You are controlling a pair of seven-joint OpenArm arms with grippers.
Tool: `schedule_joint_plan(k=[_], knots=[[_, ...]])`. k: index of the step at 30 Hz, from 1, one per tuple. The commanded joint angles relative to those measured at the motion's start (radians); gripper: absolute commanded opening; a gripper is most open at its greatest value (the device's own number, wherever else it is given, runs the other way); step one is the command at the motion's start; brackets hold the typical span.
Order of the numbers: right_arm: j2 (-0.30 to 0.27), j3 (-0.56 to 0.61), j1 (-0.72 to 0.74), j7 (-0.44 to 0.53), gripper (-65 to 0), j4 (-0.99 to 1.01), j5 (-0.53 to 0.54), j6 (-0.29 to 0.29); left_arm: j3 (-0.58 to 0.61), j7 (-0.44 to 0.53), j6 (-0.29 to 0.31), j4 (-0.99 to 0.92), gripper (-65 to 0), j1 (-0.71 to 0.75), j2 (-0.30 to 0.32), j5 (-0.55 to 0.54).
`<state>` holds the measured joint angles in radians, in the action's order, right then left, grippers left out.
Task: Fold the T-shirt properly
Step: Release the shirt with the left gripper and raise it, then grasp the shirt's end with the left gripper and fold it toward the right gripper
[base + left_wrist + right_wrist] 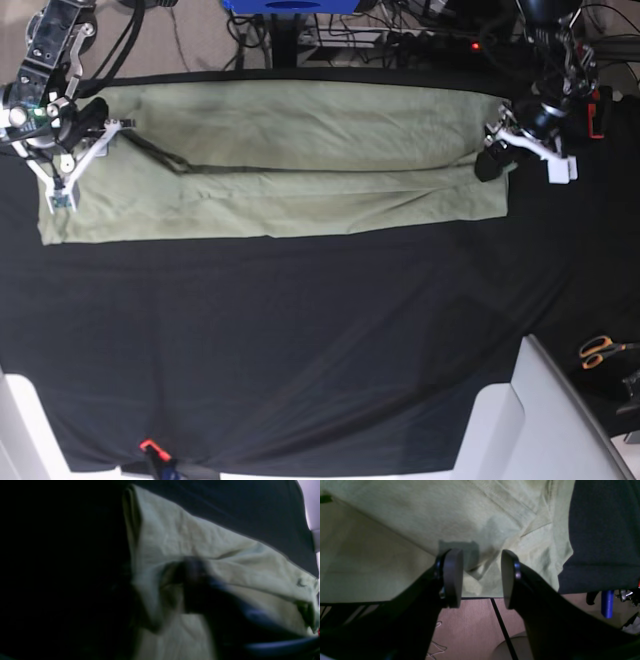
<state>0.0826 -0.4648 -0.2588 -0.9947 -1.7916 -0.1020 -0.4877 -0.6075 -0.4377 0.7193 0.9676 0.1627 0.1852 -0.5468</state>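
The left claw presses into the right end of the pale sage-green cotton T-shirt; whether it grips cannot be told. The right claw, jaws apart, sits at the opposite end. The folded shirt lies across the black-clothed bench.

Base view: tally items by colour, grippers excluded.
Green: 1, T-shirt
Black: 1, cloth
Orange: 1, scissors
Blue: 1, box at top edge
Red: 2, red-tipped tool at bottom edge and item at right edge
Total: at least 6
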Motion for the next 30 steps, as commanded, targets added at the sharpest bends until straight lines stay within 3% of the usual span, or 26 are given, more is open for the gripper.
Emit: schedule_joint_plan(k=[1,2,6,9,15,19,22,25,30], knots=[[-0.007,-0.002,0.005,0.009,-41.3,-0.02,0.002,0.001,-0.001,-0.069,-0.021,-0.02,-58.3,-0.001,-0.011,0.075],[-0.007,-0.004,0.005,0.009,-41.3,-0.02,0.002,0.001,-0.002,-0.068,-0.021,-0.023,-65.0,-0.007,-0.013,0.083],[-0.007,-0.005,0.005,0.009,-41.3,-0.02,0.002,0.001,-0.059,-0.068,-0.03,-0.016,-65.0,-0.038,-0.006,0.087],[-0.007,-0.005,0.003,0.009,-41.3,-0.02,0.002,0.001,-0.104,-0.068,-0.092,0.035,-65.0,-0.061,0.026,0.121],[-0.007,-0.001,0.003,0.004,-41.3,-0.02,0.002,0.001,-0.105,-0.068,-0.111,0.207,-65.0,-0.051,0.121,0.228],[-0.007,-0.001,0.003,0.004,-41.3,-0.02,0.002,0.001,-0.099,-0.068,-0.151,0.391,-65.0,0.005,0.127,0.362],[-0.007,0.001,0.006,0.004,-41.3,-0.02,0.002,0.001,-0.067,-0.068,-0.221,0.581,-65.0,0.074,0.047,0.479],[-0.007,0.001,0.013,0.001,-41.3,-0.02,0.002,0.001,0.054,-0.069,-0.274,0.745,-65.0,0.154,-0.048,0.634],[-0.007,0.001,0.013,0.0,-41.3,-0.02,0.002,0.001,0.258,-0.069,-0.347,0.819,-65.0,0.202,-0.183,0.835]])
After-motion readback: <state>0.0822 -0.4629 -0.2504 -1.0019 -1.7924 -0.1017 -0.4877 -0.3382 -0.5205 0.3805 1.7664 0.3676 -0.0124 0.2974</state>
